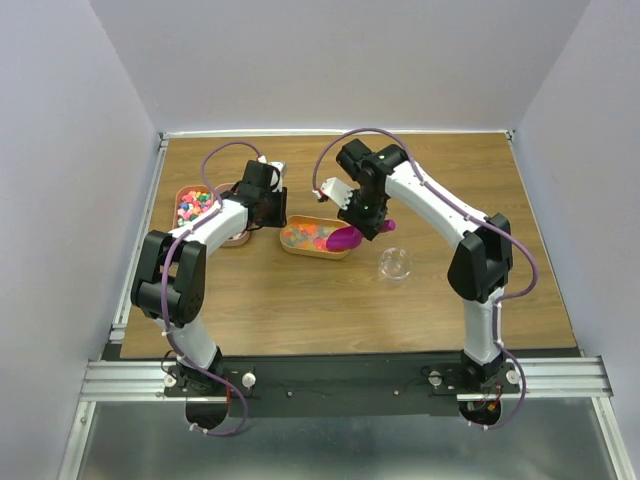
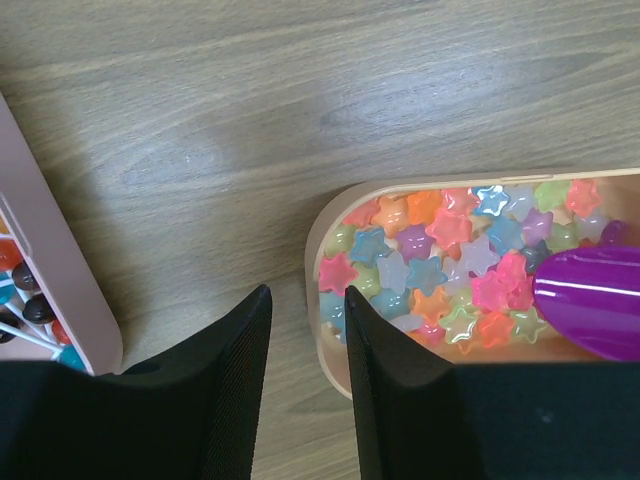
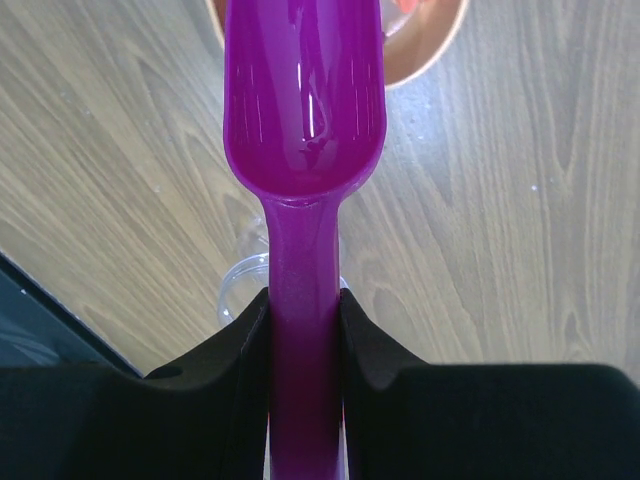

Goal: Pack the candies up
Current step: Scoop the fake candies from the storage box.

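Star-shaped candies (image 2: 440,255) in pink, blue and orange fill the oblong peach tray (image 2: 312,240) at mid-table (image 1: 300,250). My left gripper (image 2: 307,292) is open and straddles that tray's left end. Its rounded wall lies between the jaws, with the right finger (image 2: 400,400) over the candies. My right gripper (image 3: 302,295) is shut on the handle of the magenta scoop (image 3: 305,100). The scoop's bowl (image 2: 590,300) hangs above the tray's right end (image 1: 347,238) and looks empty in the right wrist view.
A second peach tray (image 1: 185,192) with small round multicoloured sweets (image 1: 197,207) stands at the left, close beside my left arm. A clear round cup (image 1: 396,263) sits on the wood right of the middle tray, below the scoop handle (image 3: 235,290).
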